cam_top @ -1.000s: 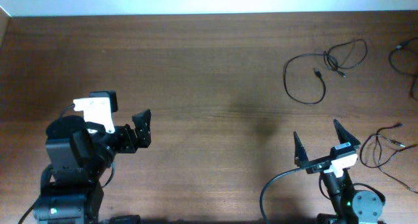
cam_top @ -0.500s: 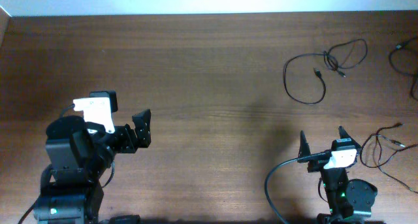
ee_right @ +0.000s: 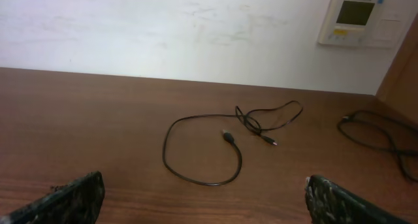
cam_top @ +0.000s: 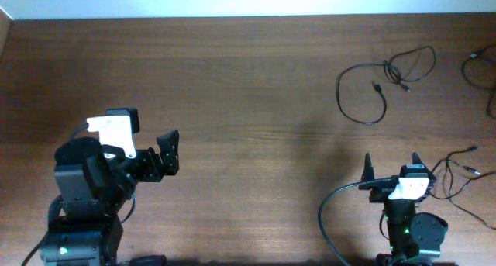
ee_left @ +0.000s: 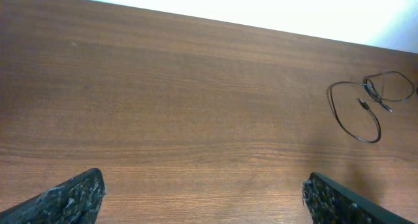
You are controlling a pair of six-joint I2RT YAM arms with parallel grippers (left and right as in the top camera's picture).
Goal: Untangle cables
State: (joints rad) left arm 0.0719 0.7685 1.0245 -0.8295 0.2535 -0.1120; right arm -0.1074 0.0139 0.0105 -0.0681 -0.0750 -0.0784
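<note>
A thin black cable (cam_top: 363, 89) lies looped at the far right of the table, its two plug ends inside and beside the loop; it also shows in the left wrist view (ee_left: 356, 110) and the right wrist view (ee_right: 202, 149). A second black cable (cam_top: 482, 74) lies at the far right edge, also in the right wrist view (ee_right: 379, 136). A third cable (cam_top: 457, 181) lies just right of my right gripper (cam_top: 391, 167), which is open and empty. My left gripper (cam_top: 169, 151) is open and empty, far from the cables.
The wooden table (cam_top: 248, 103) ends at a white wall at the back. A wall thermostat panel (ee_right: 356, 18) hangs above the far right. A thick black arm cable (cam_top: 329, 212) curves at the right arm's base.
My right gripper has drawn back toward its base and turned to the right, nearer the third cable. The left arm and the cables have not moved.
</note>
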